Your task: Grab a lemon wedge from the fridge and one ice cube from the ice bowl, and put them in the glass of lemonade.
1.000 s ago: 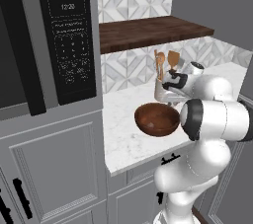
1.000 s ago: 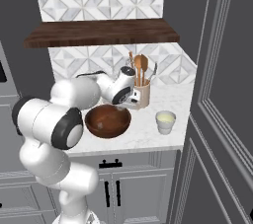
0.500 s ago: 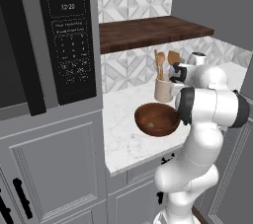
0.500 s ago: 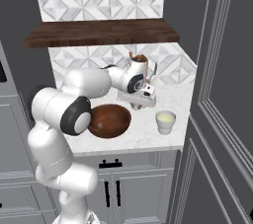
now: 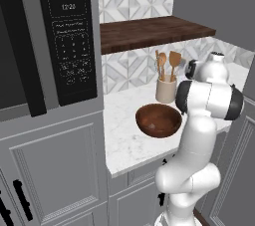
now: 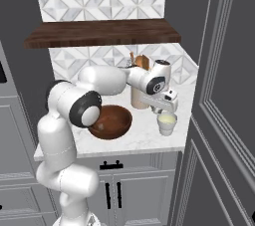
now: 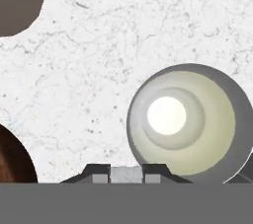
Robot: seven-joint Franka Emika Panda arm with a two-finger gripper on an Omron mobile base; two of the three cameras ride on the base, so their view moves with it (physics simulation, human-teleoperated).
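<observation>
The glass of lemonade is a small pale cup with yellow-green contents, seen from straight above in the hand view. It stands on the marble counter to the right of the ice bowl. My gripper hovers just above the glass. In the hand view the gripper is shut on the ice cube, a small pale block between the two dark fingertips, just beside the cup's rim. The dark wooden ice bowl sits mid-counter. The lemon wedge and the fridge are out of view.
A cream utensil crock with wooden spoons stands behind the bowl, against the tiled wall. A dark wooden shelf hangs over the counter. A tall dark grey panelled front closes the right side, and a black microwave is on the left.
The hand has swung right from above the ice bowl, past the crock, to a spot over the glass of lemonade. The jaws have stayed shut.
</observation>
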